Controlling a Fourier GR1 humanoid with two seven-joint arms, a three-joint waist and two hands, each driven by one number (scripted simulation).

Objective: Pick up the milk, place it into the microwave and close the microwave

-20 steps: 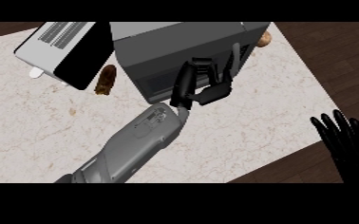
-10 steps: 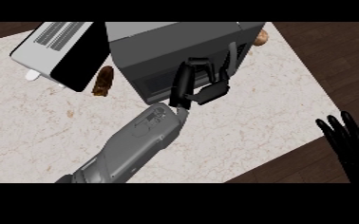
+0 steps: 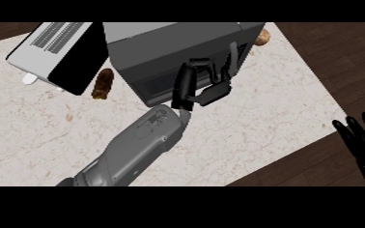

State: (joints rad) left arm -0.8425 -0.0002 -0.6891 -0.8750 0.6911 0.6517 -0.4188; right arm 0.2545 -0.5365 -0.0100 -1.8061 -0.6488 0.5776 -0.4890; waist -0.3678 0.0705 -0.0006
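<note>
At the counter's (image 3: 235, 140) far left corner sits a grey-and-black toaster-like appliance (image 3: 53, 53), which has shifted a little leftward in the view since half a second ago. Just right of it, a small brown pastry-like item (image 3: 103, 83) lies on the counter, close to the microwave's left side. The microwave (image 3: 171, 48) stands along the far edge, its dark door apparently closed. The milk cannot be seen anywhere; it may be inside, though the view does not show this. The left hand (image 3: 203, 84) rests against the microwave's front, fingers bent over the door and grasping nothing visible, the fingers drawn in a touch more than before. A tan object (image 3: 263, 37) peeks out behind the microwave's right corner. Beyond the counter's right edge, the right hand (image 3: 352, 135) rests, fingers straight and released.
</note>
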